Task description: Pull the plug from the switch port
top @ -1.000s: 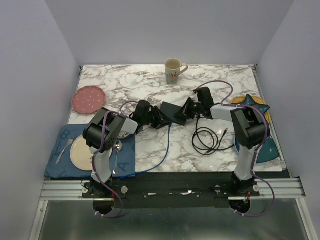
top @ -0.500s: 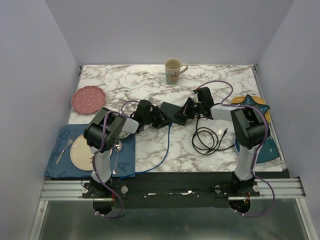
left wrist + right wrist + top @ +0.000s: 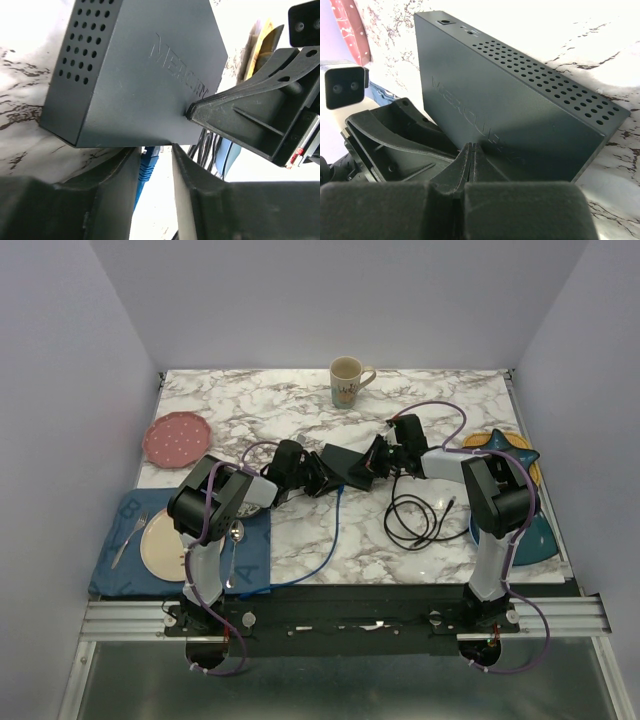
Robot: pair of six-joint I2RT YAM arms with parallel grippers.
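The dark grey switch (image 3: 345, 465) lies mid-table, tilted in both wrist views (image 3: 130, 75) (image 3: 520, 105). A blue plug (image 3: 148, 162) sits in its port on the near edge, and its blue cable (image 3: 330, 535) runs toward the front. My left gripper (image 3: 318, 478) is at the switch's left edge. Its jaws (image 3: 154, 150) stand apart around the plug, which lies against the left finger with a gap to the right one. My right gripper (image 3: 375, 462) is shut and empty, its tips (image 3: 472, 146) pressed on the switch's top face.
A coiled black cable (image 3: 420, 518) lies right of the switch. A mug (image 3: 346, 381) stands at the back and a pink plate (image 3: 177, 438) at the left. A blue placemat (image 3: 120, 560) holds a plate, fork and spoon. Dishes (image 3: 535, 535) are at the right edge.
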